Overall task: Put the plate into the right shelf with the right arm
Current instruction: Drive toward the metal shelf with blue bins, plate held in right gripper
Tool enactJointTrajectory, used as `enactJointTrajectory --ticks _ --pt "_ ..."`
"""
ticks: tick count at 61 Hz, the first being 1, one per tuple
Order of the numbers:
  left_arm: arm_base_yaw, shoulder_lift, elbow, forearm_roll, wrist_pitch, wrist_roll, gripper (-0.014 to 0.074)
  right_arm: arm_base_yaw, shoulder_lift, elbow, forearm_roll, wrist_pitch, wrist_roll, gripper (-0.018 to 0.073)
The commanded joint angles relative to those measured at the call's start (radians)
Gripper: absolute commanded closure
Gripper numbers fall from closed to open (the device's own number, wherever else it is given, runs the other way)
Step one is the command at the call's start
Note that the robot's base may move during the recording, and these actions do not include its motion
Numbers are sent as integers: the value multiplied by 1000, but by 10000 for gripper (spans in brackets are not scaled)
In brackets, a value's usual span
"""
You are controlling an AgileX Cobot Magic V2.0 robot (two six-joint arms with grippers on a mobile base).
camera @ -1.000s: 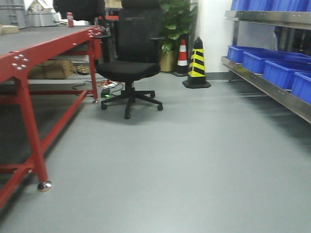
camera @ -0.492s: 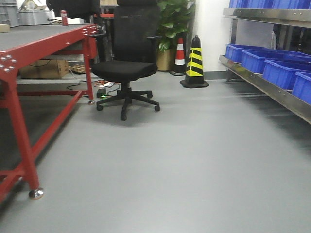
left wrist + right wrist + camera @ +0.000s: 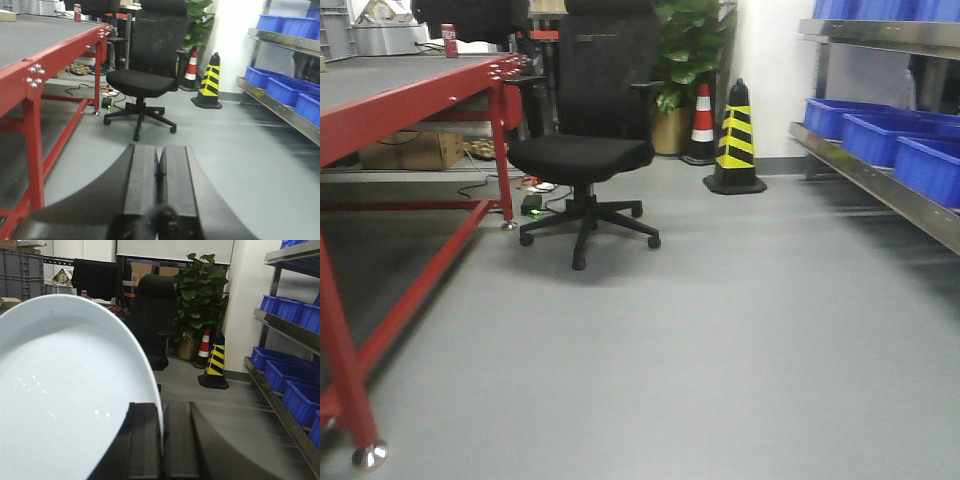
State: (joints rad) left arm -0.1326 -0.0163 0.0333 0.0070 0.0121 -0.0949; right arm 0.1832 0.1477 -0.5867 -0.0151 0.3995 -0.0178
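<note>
Underfoot, the grey floor (image 3: pixel 740 340) runs wide down the middle of the room. Along its right side stands the right shelf (image 3: pixel 880 185), shiny steel rails carrying blue bins (image 3: pixel 930 165). Along the left stands the red-framed desk (image 3: pixel 410 95) with a grey top and a small red can (image 3: pixel 448 40) at its far end. Between them, farther back, sits a black office chair (image 3: pixel 582 155). Behind it is a leafy potted plant (image 3: pixel 690 45), and by the white wall a black-and-yellow cone (image 3: pixel 735 140) stands just in front of a red-and-white cone (image 3: pixel 702 120).

Only the right wrist view shows the plate (image 3: pixel 65 390). It is white and fills the left half of that view, its rim clamped in my right end effector (image 3: pixel 161 415), off the floor and well apart from the right shelf. Only the left wrist view shows my left end effector (image 3: pixel 159 170), fingers pressed together on nothing. The front view shows neither.
</note>
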Motion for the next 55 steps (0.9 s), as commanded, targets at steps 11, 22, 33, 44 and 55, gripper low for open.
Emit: enactJointTrajectory --ticks 11,22,33,44,55 --pt "-7 -9 8 0 -90 -6 643 -4 15 -27 -5 -97 -6 531" --pt "-7 -9 8 0 -90 -6 643 -4 15 -27 -5 -97 -6 531" --pt "-7 -9 8 0 -90 -6 643 -4 15 -27 -5 -97 -6 531" --pt "-7 -9 8 0 -90 -6 643 -4 15 -27 -5 -97 -6 531" --pt "-7 -9 8 0 -90 -6 643 -4 15 -27 -5 -97 -6 531"
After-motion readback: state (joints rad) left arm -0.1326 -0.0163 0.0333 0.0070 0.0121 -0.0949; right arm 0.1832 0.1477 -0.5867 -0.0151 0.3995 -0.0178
